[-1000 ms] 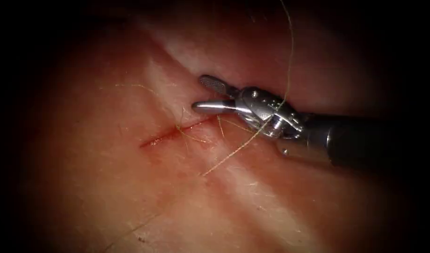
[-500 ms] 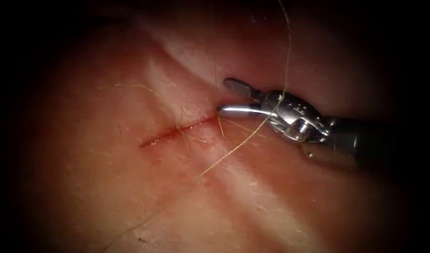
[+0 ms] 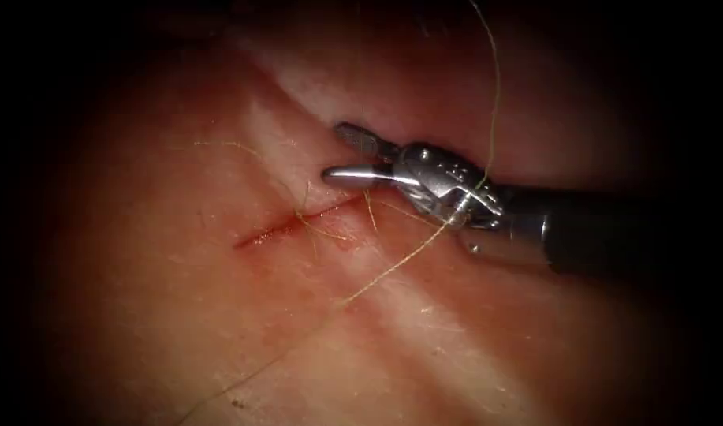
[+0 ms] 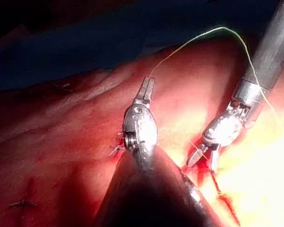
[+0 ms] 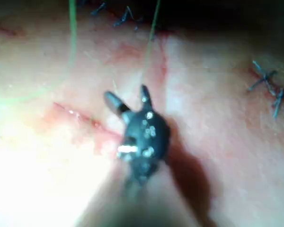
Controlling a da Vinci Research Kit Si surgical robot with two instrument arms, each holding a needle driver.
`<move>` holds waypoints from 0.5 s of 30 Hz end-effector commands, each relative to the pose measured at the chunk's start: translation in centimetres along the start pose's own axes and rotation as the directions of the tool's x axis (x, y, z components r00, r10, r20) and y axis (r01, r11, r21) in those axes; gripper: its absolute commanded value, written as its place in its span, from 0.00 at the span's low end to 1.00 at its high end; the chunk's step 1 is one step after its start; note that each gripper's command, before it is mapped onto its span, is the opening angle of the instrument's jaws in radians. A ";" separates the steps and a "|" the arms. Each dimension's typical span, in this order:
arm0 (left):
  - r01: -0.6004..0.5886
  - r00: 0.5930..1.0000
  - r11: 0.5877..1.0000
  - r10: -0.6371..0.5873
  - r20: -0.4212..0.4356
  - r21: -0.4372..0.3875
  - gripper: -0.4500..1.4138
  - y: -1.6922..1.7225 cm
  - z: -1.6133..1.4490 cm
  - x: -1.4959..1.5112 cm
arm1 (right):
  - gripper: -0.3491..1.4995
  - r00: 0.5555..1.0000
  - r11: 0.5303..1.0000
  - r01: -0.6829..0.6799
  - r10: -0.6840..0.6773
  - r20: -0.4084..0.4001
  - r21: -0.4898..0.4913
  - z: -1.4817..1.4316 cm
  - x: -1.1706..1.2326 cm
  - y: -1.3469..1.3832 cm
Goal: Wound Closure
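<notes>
Endoscope view: the right pincer [image 3: 339,155] comes in from the frame's right, its shaft lying nearly level, and its jaws stand apart with nothing between them, just above the right end of the cut [image 3: 294,224]. The cut is a short red line at the frame's centre, its long axis rising from lower left to upper right. The thread [image 3: 393,268] drops from the top edge, drapes over the right tool's wrist and runs on down-left across the tissue [image 3: 180,315] to the lower edge; short thread ends sprout at the cut's middle. Left of the cut the tissue lies bare and open. I can make out no needle.

Left wrist view: the left pincer [image 4: 147,89] is closed on the thread [image 4: 199,40], which arches from its tip over to the right tool's shaft. The right pincer [image 4: 201,158], jaws parted, points down at the red cut [image 4: 213,175].

Right wrist view: the right pincer [image 5: 128,97] is spread over the cut [image 5: 80,118], gripping nothing. Dark knotted stitches [image 5: 270,90] sit well apart.
</notes>
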 end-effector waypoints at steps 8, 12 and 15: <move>-0.007 1.000 1.000 0.007 -0.003 0.001 0.00 -0.04 0.08 0.02 | 0.98 1.000 1.000 0.011 -0.010 -0.002 0.011 0.29 -0.04 0.03; -0.007 1.000 1.000 0.007 -0.003 0.001 0.00 -0.03 0.08 0.02 | 0.97 1.000 1.000 0.012 -0.012 -0.002 0.016 0.30 -0.04 0.04; -0.006 1.000 1.000 0.006 -0.003 0.002 0.00 -0.03 0.09 0.03 | 0.96 1.000 1.000 0.013 -0.013 -0.002 0.017 0.29 -0.05 0.05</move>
